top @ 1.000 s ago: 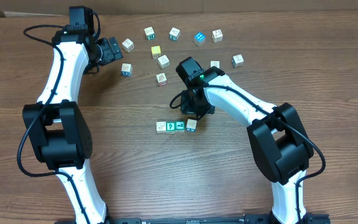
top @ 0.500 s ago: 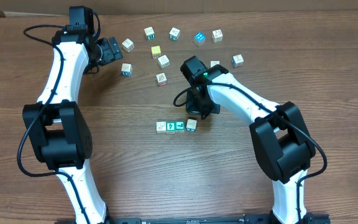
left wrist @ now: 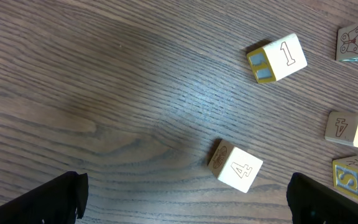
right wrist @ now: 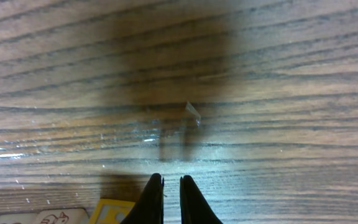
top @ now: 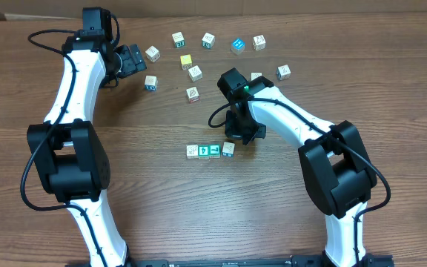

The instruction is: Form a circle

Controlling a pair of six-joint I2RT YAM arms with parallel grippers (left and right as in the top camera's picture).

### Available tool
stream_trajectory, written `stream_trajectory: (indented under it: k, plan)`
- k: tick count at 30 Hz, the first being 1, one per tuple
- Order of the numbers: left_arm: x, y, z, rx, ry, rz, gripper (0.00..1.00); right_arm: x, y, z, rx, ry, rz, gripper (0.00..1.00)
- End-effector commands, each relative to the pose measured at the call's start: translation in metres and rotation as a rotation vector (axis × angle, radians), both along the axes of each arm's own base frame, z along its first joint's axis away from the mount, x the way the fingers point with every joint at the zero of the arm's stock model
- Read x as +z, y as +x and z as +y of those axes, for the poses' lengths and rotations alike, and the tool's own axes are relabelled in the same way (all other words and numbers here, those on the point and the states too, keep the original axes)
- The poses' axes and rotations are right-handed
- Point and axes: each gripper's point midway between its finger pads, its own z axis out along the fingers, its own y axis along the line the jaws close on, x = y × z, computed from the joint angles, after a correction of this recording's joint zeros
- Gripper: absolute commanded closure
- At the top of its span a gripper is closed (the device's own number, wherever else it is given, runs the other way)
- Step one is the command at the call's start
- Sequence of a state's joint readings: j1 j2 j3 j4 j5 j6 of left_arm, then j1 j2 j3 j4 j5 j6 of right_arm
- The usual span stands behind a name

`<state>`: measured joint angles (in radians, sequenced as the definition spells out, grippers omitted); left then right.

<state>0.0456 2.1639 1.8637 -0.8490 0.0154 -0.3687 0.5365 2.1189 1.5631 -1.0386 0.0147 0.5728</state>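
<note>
Hovering just to the far right of the short row of blocks at the middle of the table, the right gripper has its fingers pinched together on nothing. Its own camera shows bare wood under the tips and a yellow-faced block at the near left corner. We count three blocks touching side by side and an end block at their right, set slightly askew, so by our reckoning the circle is barely begun. The other loose blocks lie scattered along the far side of the table, well apart from the row. At the far left, the left gripper hangs with its jaws spread wide and empty, a block marked 4 and a block marked 1 on the wood below it. We judge these blocks to be small painted wooden cubes: light, stiff, in no way fragile, and likely to skate on the smooth tabletop at a slight knock. The hold we would choose is from above, across two opposite flat faces, square and centred so the cube does not twist. In the row, where sides touch, only the free near and far faces leave room for fingers; a push with closed tips may serve better there.
</note>
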Motion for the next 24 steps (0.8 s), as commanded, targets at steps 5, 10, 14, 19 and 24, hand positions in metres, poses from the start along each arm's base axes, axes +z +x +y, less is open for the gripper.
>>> stream_trajectory:
  k: [5, 10, 14, 19, 24]
  plan:
    - [0.0073, 0.0032, -0.0041, 0.010, -0.011, -0.018, 0.00, -0.0025, -0.0049, -0.0070, -0.008, -0.025, 0.021, 0.93]
    - [0.0077, 0.0033, -0.0041, 0.010, -0.011, -0.019, 0.00, -0.0025, -0.0065, -0.0079, -0.008, -0.029, 0.028, 0.93]
    - [0.0073, 0.0031, -0.0041, 0.010, -0.011, -0.018, 0.00, -0.0025, -0.0065, -0.0079, -0.008, -0.029, 0.028, 0.93]
    - [0.0075, 0.0033, -0.0041, 0.010, -0.011, -0.019, 0.00, -0.0025, -0.0066, -0.0079, -0.008, -0.029, 0.028, 0.93]
    - [0.0073, 0.0032, -0.0041, 0.010, -0.011, -0.018, 0.00, -0.0025, -0.0067, -0.0080, -0.007, -0.029, 0.029, 0.93]
